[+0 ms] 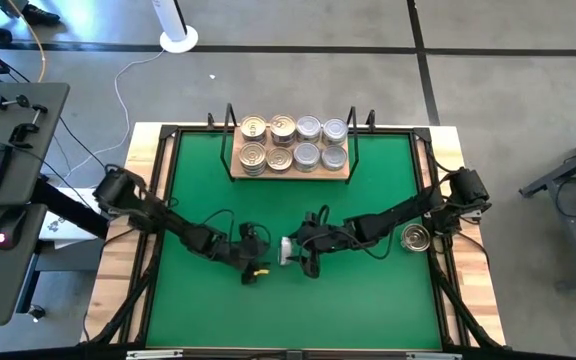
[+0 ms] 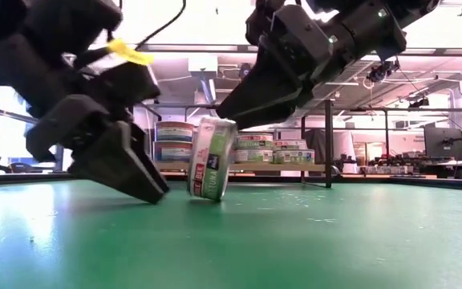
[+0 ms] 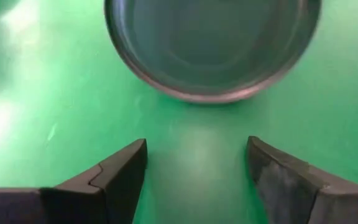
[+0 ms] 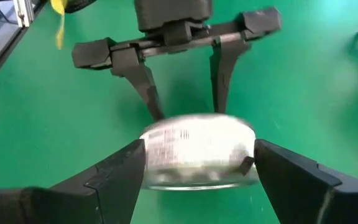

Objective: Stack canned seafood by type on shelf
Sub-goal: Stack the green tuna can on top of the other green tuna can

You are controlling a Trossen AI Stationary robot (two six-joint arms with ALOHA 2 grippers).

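While gripping a tin [image 2: 212, 158] on edge, right end effector [image 2: 229, 120] angled down, left end effector [image 2: 139, 172] parted, empty.

A green mat [image 1: 368, 290] covered the pale wooden worktop [image 1: 473, 300], the shelf [image 1: 290, 176] was tan, and the upended can [image 2: 212, 158] wore a green-and-white label between two black tools.

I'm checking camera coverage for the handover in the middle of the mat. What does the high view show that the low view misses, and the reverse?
Only the high view shows the loose can lying at the mat's right edge near the right arm, and the tops of the shelf's cans. Only the low view shows that the tin stands tilted on its edge between the left tool and right tool, and its green label. Both show that tin, both tools and the stocked shelf.
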